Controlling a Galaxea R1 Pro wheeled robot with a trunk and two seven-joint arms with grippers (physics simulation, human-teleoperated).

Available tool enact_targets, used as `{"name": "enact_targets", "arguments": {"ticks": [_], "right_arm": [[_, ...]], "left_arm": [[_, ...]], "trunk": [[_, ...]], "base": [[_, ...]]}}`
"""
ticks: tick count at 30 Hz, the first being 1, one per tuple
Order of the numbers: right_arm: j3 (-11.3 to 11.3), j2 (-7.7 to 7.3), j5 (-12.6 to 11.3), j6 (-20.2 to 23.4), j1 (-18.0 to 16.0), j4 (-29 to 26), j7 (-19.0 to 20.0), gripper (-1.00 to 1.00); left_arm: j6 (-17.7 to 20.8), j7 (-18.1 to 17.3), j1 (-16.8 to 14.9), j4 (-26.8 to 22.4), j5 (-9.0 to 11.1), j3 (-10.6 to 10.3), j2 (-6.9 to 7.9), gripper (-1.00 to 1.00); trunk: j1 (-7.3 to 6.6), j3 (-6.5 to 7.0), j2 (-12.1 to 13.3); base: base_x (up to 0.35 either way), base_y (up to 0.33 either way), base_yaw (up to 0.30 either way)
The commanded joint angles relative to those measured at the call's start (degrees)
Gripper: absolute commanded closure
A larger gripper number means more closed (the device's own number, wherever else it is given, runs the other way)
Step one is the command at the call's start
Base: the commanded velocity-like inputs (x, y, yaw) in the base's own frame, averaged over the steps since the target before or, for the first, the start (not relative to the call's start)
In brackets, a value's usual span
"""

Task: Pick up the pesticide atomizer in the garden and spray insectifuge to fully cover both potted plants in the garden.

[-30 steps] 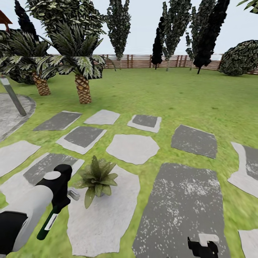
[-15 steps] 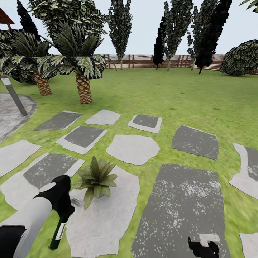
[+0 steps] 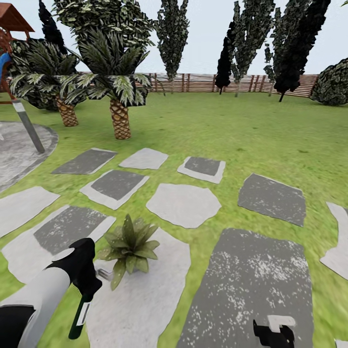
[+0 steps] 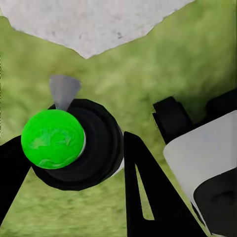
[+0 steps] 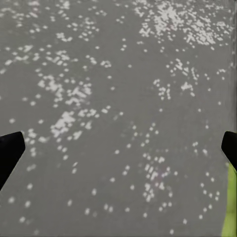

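garden lawn [image 3: 232,125] with slat fence [image 3: 203,82] at the far edge, palms [image 3: 116,92] at the far left corner, grey stepping stones [image 3: 181,203] across the near half. one potted plant [image 3: 129,246] sits on the far left edge of a pale stepping stone [image 3: 140,299], near the left gripper [image 3: 83,275]. the second plant isn't visible here.

left gripper clamped on the pesticide atomizer [image 3: 79,316], bottle hanging down from the jaws over the grass strip beside that stone; in the left wrist view its green tip [image 4: 52,138] sits between the dark fingers [image 4: 143,192]. right gripper [image 3: 273,333] low at the near edge over a dark speckled stone [image 5: 118,118], fingertips [image 5: 9,150] wide apart, holding nothing.

risks, as i judge: nozzle seems aimed at the ground, not the leaves, so spray could hit grass and leave the plant uncovered. bottle hangs long below the grip, so a quick wrist turn could let it slip. swinging toward the plant could knock the small pot.
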Motion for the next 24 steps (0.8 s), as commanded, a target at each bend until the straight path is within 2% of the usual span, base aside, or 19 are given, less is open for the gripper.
{"name": "enact_targets", "arguments": {"ticks": [1, 5, 8, 12, 24], "right_arm": [[0.5, 0.0, -0.6, -0.2, 0.0, 0.0, -0.1, -1.0], [0.5, 0.01, -0.6, -0.2, 0.0, 0.0, -0.1, -1.0], [0.5, 0.07, -0.6, -0.2, 0.0, 0.0, -0.1, -1.0], [0.5, 0.26, -0.7, -0.2, 0.0, 0.0, -0.1, -1.0], [0.5, 0.28, -0.7, -0.2, 0.0, 0.0, -0.1, -1.0]], "left_arm": [[0.5, -0.5, 0.3, -0.1, -0.3, -0.3, 0.06, 1.0], [0.5, -0.1, 3.1, -0.2, -0.5, -0.3, 0.35, 1.0], [0.5, -0.1, 3.6, -0.2, -0.5, -0.3, 0.75, 1.0], [0.5, -0.1, 3.7, -0.2, -0.5, -0.4, 0.4, 1.0], [0.5, 0.1, 5.0, -0.8, -0.9, -0.4, 0.21, 1.0]], "trunk": [[0.01, -0.05, 0.0], [0.01, -0.06, 0.0], [0.01, -0.16, 0.0], [0.01, -0.39, 0.0], [0.01, -1.11, 0.0]], "base": [[0.241, -0.167, 0.002], [0.244, -0.167, 0.004], [0.284, -0.088, 0.102], [0.254, -0.01, 0.177], [0.017, -0.002, 0.187]]}}
